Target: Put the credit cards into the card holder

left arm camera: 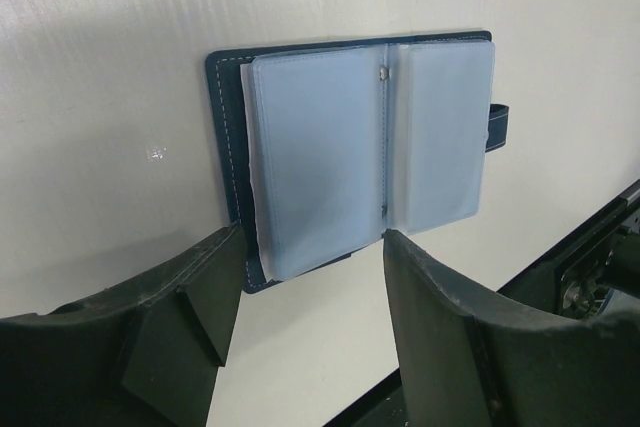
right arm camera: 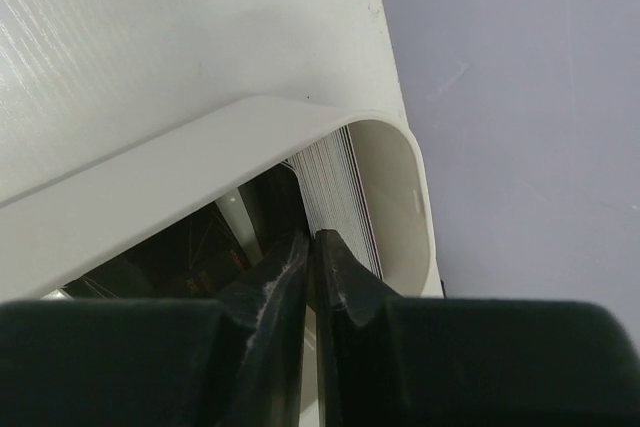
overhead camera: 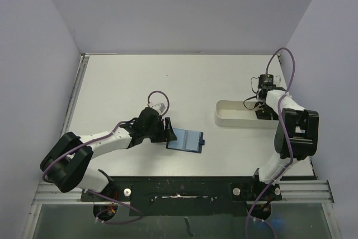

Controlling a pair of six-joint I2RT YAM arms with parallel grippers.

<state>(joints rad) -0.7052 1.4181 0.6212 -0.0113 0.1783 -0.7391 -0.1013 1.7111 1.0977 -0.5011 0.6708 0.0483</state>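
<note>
- Bracing for a card, my left gripper [left arm camera: 312, 247] hovers with its fingers spread wide, one on either side of the near edge of the small navy blue folding card holder [left arm camera: 360, 147], gripping nothing.
- The holder lies opened flat just ahead of those fingers, its pale blue clear pockets facing up and its strap tab sticking out on the right side. I judge that I wait here to pin it while a card goes in.
- My right gripper [right arm camera: 312, 242] is dipped into the rounded end of the long white oblong plastic tray [right arm camera: 200, 147], well apart from the holder, with its fingertips drawn together to a sliver.
- Whether a card edge is nipped between those tips I cannot tell.
- Dark flat credit cards [right arm camera: 190, 257] lie in the tray just left of my right fingertips, which is why this arm reaches there.
- The tray's curved wall stands close on the right of those tips, so any lift looks best taken straight up.
- Bare white table [overhead camera: 140, 82] stretches between my two grippers, open room for carrying a card across.
</note>
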